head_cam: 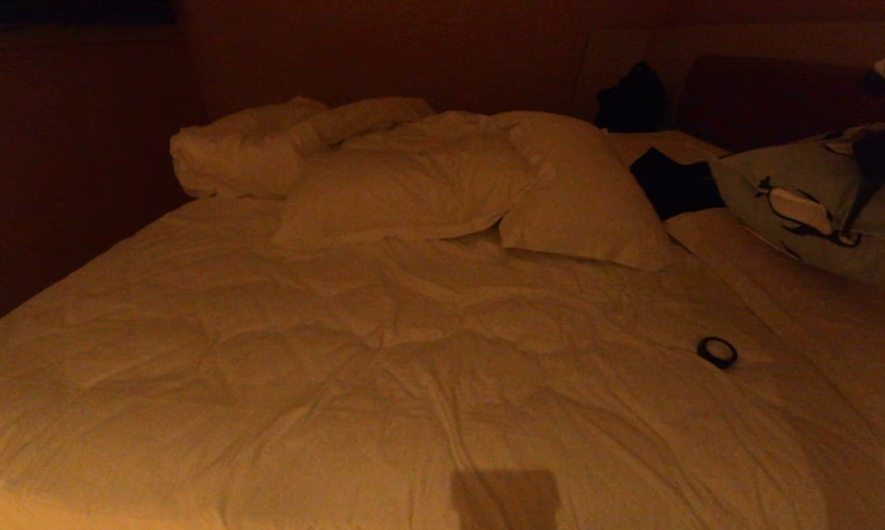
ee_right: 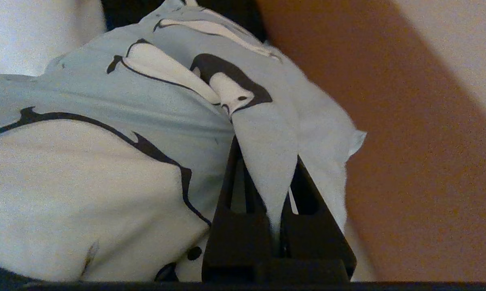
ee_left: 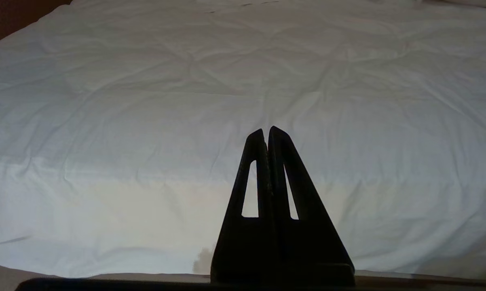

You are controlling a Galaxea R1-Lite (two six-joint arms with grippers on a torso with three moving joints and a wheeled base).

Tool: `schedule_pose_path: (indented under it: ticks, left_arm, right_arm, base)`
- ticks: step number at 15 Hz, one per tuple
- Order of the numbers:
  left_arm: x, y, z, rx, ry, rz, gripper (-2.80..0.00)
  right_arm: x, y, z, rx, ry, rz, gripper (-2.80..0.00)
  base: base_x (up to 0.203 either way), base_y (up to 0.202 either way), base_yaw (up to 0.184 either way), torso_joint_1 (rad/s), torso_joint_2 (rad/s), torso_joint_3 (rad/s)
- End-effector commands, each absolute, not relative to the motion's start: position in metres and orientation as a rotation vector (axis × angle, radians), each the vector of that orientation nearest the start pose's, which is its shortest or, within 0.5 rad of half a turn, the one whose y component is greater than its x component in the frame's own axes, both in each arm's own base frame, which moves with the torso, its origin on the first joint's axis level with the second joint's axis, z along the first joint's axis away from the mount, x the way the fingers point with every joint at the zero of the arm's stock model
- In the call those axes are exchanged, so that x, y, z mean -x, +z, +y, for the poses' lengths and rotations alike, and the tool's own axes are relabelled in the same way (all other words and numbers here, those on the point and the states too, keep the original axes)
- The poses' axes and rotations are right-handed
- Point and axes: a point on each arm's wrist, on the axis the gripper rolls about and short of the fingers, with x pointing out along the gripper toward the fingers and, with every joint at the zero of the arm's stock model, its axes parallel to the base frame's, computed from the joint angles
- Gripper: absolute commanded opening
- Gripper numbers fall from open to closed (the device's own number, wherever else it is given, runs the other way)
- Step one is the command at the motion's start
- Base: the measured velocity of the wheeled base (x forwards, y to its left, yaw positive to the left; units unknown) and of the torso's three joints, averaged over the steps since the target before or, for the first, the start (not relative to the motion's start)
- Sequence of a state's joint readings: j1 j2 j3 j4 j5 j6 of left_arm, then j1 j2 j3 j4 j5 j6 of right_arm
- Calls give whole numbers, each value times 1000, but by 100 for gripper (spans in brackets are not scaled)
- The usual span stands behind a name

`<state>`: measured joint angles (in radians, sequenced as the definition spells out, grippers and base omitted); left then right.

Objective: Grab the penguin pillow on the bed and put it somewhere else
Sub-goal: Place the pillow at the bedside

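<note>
Nearest your right wrist camera, the right gripper point(ee_right: 273, 161) has its fingers point(ee_right: 227, 194) clamped on a fold of the penguin pillow point(ee_right: 105, 121); only this view shows that grip. In your head view the pillow point(head_cam: 818, 206) sits raised at the bed's point(head_cam: 339, 368) right edge near the headboard, the arm a dark shape above it. A small black ring point(head_cam: 716, 352) lies on the duvet. Your left wrist view shows the left gripper point(ee_left: 267, 135) closed, empty, over bare duvet.
</note>
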<state>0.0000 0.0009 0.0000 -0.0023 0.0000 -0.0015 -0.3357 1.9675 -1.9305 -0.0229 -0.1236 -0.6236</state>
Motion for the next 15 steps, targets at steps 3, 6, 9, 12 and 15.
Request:
schedule_pose_path:
  ticks: [3,6,9,12,15]
  left_arm:
    - [22,75,0,2,0,2,-280]
    - [22,75,0,2,0,2,-280]
    - [22,75,0,2,0,2,-280]
    - [22,75,0,2,1,2,-280]
    - [22,75,0,2,2,2,-280]
  right_arm:
    - [-375,344,-139,938,-455,204,-280]
    - [-371,341,-158,1112,-486,274,-280]
    - [-378,332,-175,1284,-533,270,-280]
    - [-389,322,-190,1523,-584,182,-280]
    - [-396,315,-191,1688,-608,24,-280]
  base:
    - [0,0,0,0,0,0]
    - [0,0,0,0,0,0]
    - [0,0,0,0,0,0]
    - [0,0,0,0,0,0]
    - [0,0,0,0,0,0]
